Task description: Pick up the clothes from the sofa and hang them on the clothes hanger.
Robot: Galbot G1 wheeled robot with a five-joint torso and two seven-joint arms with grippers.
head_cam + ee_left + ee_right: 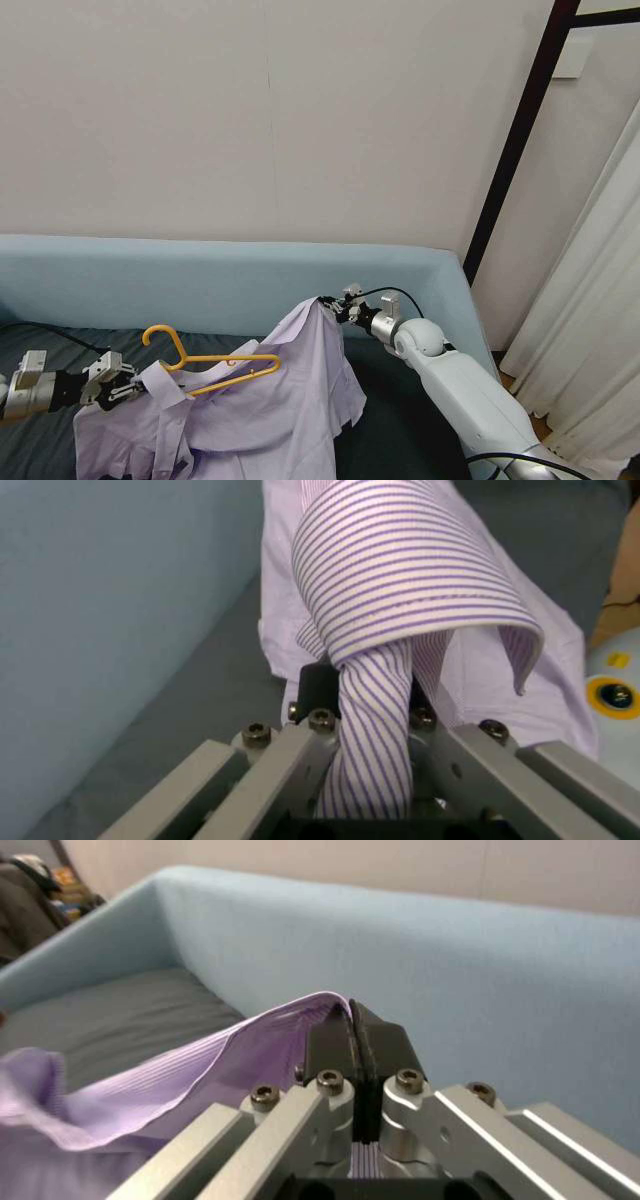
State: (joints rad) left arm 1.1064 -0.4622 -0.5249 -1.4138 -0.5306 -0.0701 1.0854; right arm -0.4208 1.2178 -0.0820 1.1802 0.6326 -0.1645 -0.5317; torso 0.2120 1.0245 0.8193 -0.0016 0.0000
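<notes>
The left gripper (365, 697) has its dark fingers (318, 682) pressed together on a band of a white shirt with purple stripes (400, 570). The pinched band runs up from the fingers into a rolled, folded-over edge. The rest of the shirt drapes beyond, over the dark grey seat cushion (190, 727), beside the pale blue sofa back (110, 615). A round yellow ring (612, 696) sits past the cloth.

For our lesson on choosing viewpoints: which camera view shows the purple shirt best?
The head view: most of the shirt spreads over the sofa, the yellow hanger on it. The left wrist view shows a striped fold in the left gripper; the right wrist view, an edge clamped in the right gripper.
</notes>
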